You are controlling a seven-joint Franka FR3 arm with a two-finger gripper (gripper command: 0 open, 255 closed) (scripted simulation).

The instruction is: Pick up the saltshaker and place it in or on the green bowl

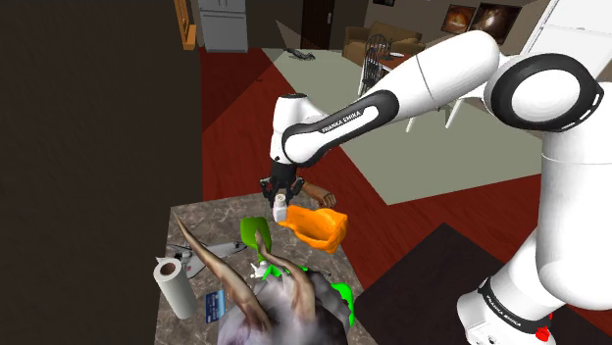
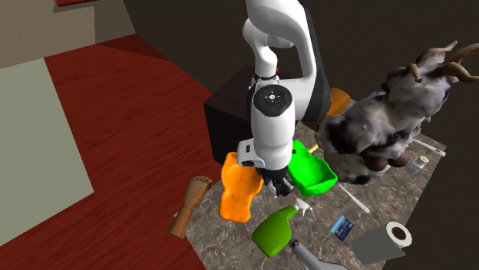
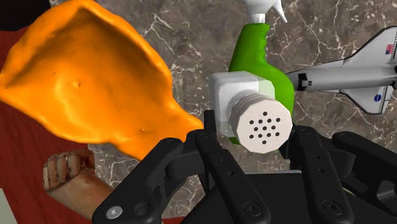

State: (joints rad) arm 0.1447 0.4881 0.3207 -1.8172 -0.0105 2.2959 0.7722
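A white saltshaker (image 3: 254, 114) with a round perforated cap sits clasped between my black fingers (image 3: 213, 137). My gripper (image 1: 280, 201) is shut on it over the far end of the marble table (image 1: 196, 221), where the shaker (image 1: 280, 209) shows as a small white block under the hand. The green bowl (image 2: 313, 175) lies just beside my gripper (image 2: 278, 184), toward the stand. In the shoulder view the bowl (image 1: 339, 293) is partly hidden behind a furry antlered figure.
An orange lumpy object (image 3: 95, 76) lies close beside the shaker. A green spray bottle (image 3: 261, 57) and a toy space shuttle (image 3: 356, 73) lie beyond it. A wooden hand (image 2: 188, 205) rests at the table edge. The furry antlered figure (image 2: 391, 115), a paper towel roll (image 2: 388, 239) and a blue card (image 2: 342, 226) crowd the table.
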